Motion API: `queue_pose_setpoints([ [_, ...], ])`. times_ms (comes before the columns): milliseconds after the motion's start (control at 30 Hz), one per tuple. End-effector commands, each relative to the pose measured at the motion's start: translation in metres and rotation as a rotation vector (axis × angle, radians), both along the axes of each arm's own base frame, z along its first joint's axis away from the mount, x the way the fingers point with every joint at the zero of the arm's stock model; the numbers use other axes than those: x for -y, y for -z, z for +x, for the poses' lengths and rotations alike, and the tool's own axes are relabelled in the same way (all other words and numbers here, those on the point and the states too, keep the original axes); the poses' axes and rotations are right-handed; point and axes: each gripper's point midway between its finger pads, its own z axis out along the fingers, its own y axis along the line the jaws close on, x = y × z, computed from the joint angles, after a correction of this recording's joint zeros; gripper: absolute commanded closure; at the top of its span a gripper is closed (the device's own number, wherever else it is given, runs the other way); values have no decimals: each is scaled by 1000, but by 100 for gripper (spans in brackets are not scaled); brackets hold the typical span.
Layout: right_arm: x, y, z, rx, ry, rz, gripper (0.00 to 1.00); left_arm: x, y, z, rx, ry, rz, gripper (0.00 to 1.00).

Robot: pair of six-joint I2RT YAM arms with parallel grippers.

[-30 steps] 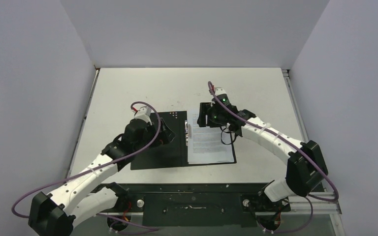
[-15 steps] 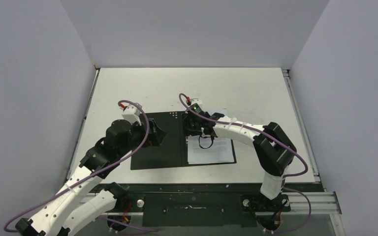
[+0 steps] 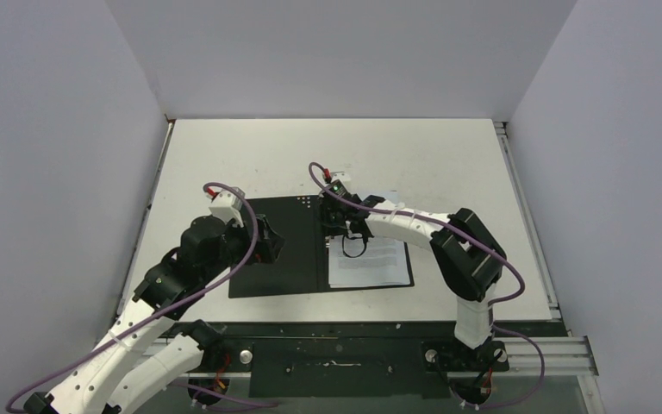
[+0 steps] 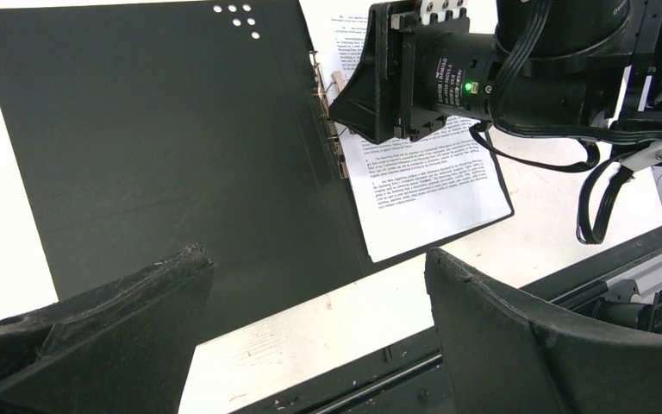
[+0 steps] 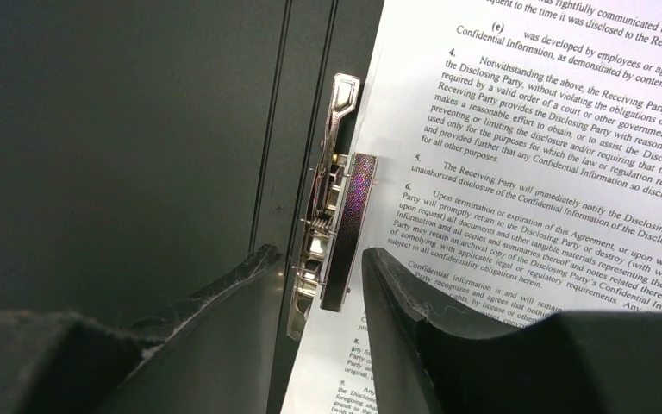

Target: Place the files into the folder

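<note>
Here, the files [image 3: 379, 267] lie on the right leaf of the open folder [image 3: 284, 272], which rests black side up on the surface [image 3: 241, 155]. My right tool [image 5: 321, 254] straddles the spine clip [image 5: 352, 198], jaws narrow. I cannot tell whether they pinch it. My left tool [image 4: 310, 328] hovers, wide, over the left leaf.
</note>
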Motion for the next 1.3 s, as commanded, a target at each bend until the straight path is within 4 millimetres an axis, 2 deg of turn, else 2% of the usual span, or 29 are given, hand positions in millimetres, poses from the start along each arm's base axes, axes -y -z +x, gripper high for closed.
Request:
queue_pose_setpoints([
  [0, -8, -15, 16, 61, 27, 17, 62, -2, -2, 1, 21, 2, 12, 8],
  [767, -2, 3, 15, 44, 28, -23, 69, -2, 0, 2, 12, -1, 12, 8],
  [1133, -2, 2, 14, 48, 21, -23, 94, -2, 1, 2, 9, -3, 16, 7],
  [1267, 1, 1, 13, 53, 14, -36, 95, 1, 3, 2, 3, 6, 15, 7],
])
